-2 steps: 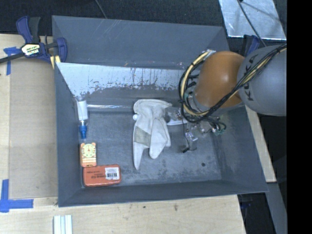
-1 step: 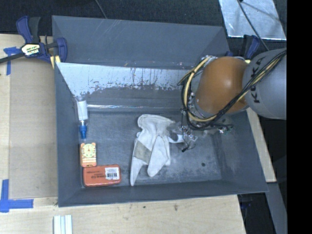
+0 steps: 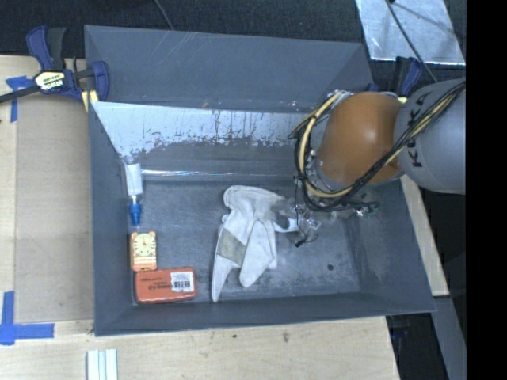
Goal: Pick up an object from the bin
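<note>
Cloth (image 3: pixel 247 240), white and crumpled, lies mid-floor in the bin (image 3: pixel 238 70). You see the gripper (image 3: pixel 299 232) at its right edge, but you cannot tell whether it is clenched or released. Well left lie a blue-tipped syringe (image 3: pixel 134 187), a yellow box (image 3: pixel 143 250) and an orange packet (image 3: pixel 165 284).

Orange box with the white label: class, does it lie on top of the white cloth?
No, the orange box lies in the lower-left corner of the bin, apart from the white cloth in the middle.
</note>
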`<state>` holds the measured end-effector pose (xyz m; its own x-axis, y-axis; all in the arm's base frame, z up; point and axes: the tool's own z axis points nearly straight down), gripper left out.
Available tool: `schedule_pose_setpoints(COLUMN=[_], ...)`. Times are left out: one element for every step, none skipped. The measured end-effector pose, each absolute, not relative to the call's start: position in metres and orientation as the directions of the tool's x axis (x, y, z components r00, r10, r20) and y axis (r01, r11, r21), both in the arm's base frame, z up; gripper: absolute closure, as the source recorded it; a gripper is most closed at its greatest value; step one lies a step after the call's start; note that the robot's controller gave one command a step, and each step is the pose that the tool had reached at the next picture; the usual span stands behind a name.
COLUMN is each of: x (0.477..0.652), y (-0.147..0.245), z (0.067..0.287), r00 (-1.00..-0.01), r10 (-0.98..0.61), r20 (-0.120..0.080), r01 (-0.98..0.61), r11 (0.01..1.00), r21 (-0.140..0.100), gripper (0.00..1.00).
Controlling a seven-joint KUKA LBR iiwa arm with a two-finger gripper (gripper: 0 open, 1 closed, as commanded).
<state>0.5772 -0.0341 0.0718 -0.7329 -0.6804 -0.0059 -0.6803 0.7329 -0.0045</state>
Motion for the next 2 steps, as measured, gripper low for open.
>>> schedule_pose_setpoints(x=[0.588, 0.5878], y=[-0.0288, -0.0288], z=[0.1987, 0.1985], r00=[-0.736, -0.736], r10=[-0.677, -0.677], r20=[-0.003, -0.003], r01=[-0.677, -0.677], r11=[0.736, 0.736], r21=[-0.002, -0.002], gripper=[1.0, 1.0])
